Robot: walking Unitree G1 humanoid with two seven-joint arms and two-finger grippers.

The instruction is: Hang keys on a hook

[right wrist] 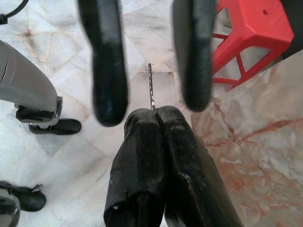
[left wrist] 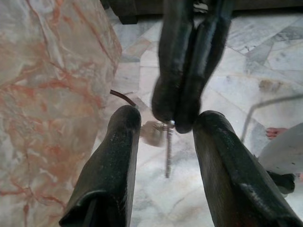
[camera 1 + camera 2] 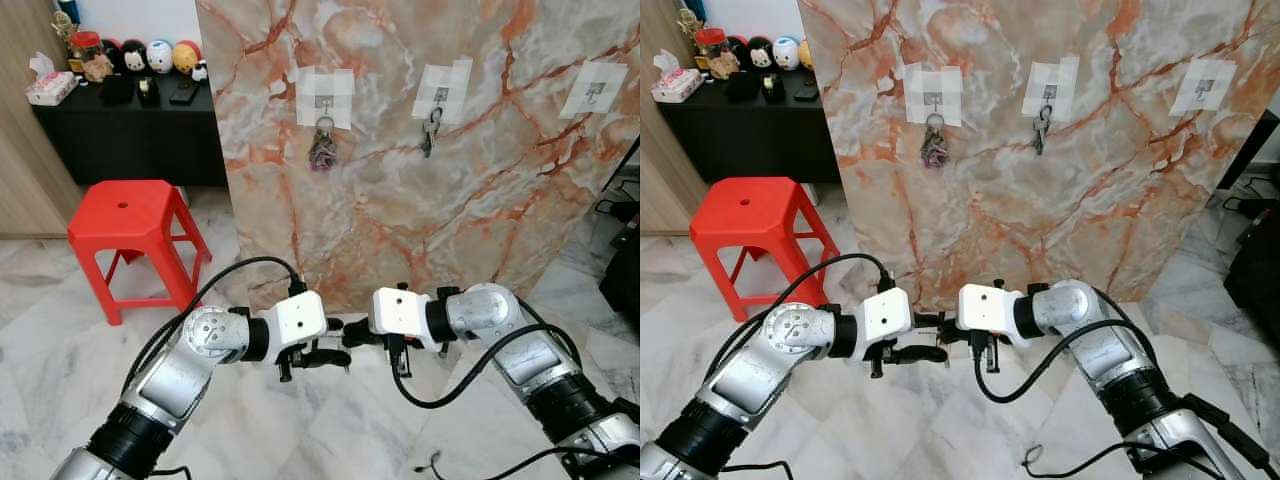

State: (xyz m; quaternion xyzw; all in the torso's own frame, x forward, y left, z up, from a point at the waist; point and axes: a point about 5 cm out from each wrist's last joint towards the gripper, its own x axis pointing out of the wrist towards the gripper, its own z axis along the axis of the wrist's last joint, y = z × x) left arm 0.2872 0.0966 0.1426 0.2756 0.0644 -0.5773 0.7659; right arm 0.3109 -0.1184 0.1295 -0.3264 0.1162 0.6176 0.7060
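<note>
From my seat I see both arms brought together low in front of the robot, fingertips meeting at about six o'clock in the head views. The right gripper [image 1: 156, 116] has its two black fingers pressed together, clamped on a thin metal key [image 1: 151, 90] whose blade sticks out past the tips. The left gripper [image 2: 166, 125] has its fingers spread apart, one on each side of the right gripper's closed tips, so the key sits in the gap between the left fingers without my being able to tell whether either pad touches it. In the left wrist view the key [image 2: 168, 151] hangs down from the closed tips, with a pale blurred tag or second piece beside it that I cannot identify. Beneath the arms is a pale marble tile floor [image 3: 330, 430]. Beyond them, at twelve o'clock, stands an upright marble-patterned board [image 3: 420, 180] carrying three taped-on hooks: the left hook [image 3: 324, 97] holds a bunch of keys [image 3: 322, 148], the middle hook [image 3: 440, 93] holds another set of keys [image 3: 430, 130], and the right hook [image 3: 594, 92] at two o'clock is bare. At ten o'clock a red plastic stool [image 3: 130, 235] stands on the floor, and behind it at eleven o'clock a black cabinet [image 3: 130, 135] carries round toy figures and small items.
</note>
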